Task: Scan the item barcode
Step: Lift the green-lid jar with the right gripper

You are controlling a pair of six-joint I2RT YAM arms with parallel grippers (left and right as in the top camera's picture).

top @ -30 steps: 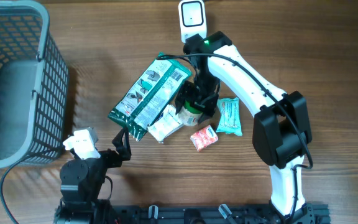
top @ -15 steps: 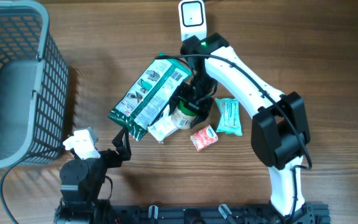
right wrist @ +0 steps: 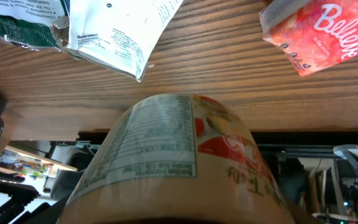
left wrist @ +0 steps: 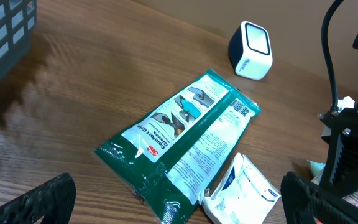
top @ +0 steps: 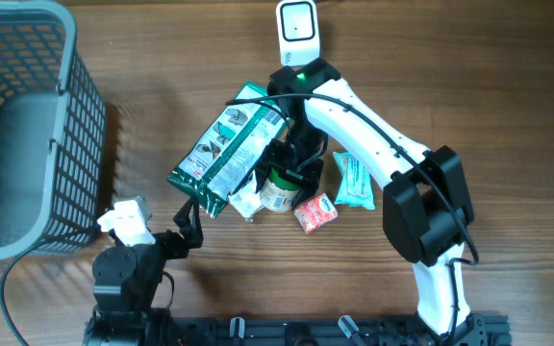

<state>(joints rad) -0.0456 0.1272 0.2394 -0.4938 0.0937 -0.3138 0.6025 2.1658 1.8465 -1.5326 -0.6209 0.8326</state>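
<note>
Carried toward seven o'clock since a second ago, the jar point(top: 277, 189) is clamped in the right gripper point(top: 289, 165). At about half past eight the left gripper point(top: 188, 226) is spread wide, empty; a green packet point(top: 229, 149) is laid at the jar's ten o'clock, the scanner point(top: 297, 24) at twelve.

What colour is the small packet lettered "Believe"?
Orange-red with white lettering; the packet shows best in the right wrist view.
</note>
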